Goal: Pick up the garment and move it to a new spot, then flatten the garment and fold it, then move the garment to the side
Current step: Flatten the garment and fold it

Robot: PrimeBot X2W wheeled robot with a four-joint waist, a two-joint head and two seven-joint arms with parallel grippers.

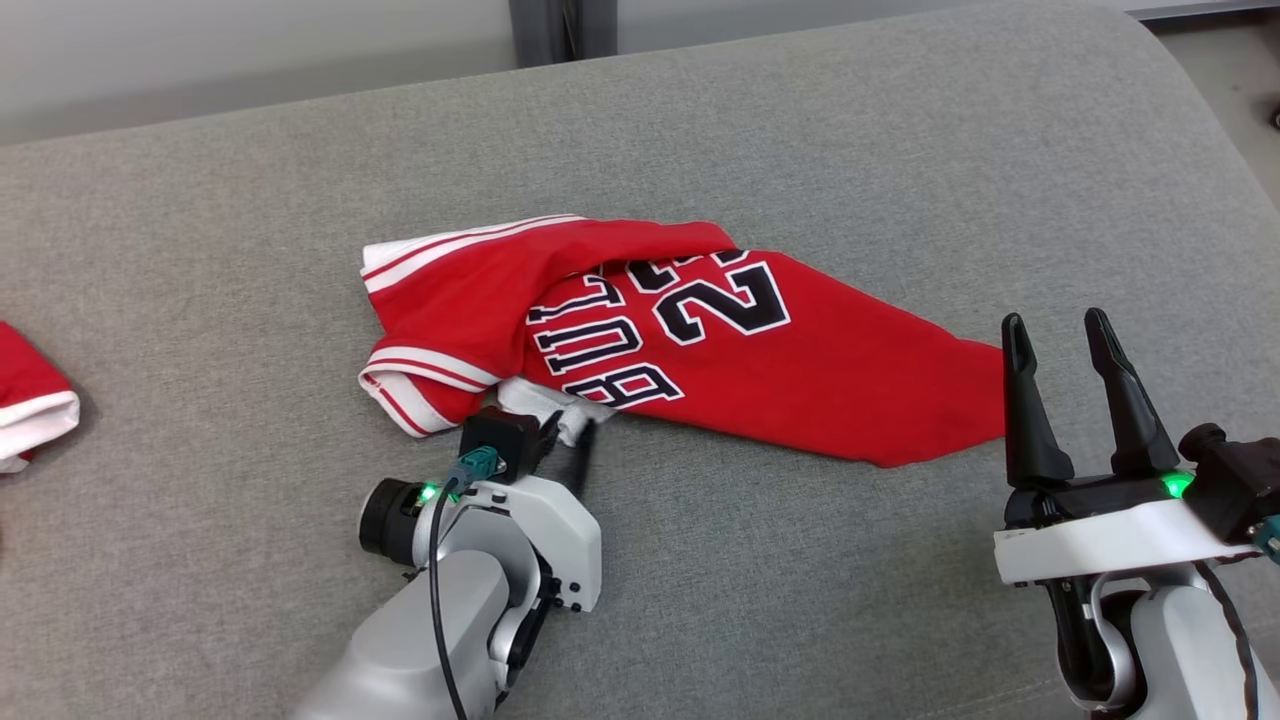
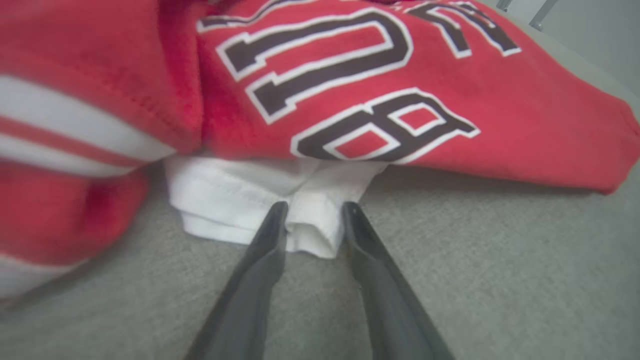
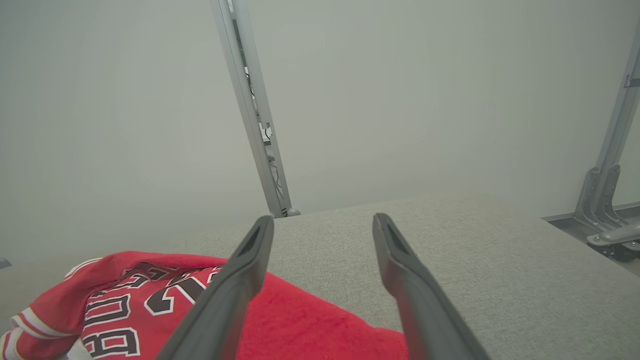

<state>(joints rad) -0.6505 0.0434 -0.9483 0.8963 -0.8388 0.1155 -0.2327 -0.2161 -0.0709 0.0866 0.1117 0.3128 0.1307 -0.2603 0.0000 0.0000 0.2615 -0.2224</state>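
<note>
Red garment's (image 1: 800, 370) white hem (image 2: 235, 195) lies between the left claw's (image 2: 315, 207) jaws.

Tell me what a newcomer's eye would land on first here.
A crumpled red jersey with black lettering lies in the middle of the grey cushion. The left gripper has its fingers either side of a white fold at the jersey's near edge. The right gripper stands open beside the jersey's right corner.

Crumpled red jersey (image 1: 800, 380) with black lettering, midway on grey cushion (image 1: 800, 150).
</note>
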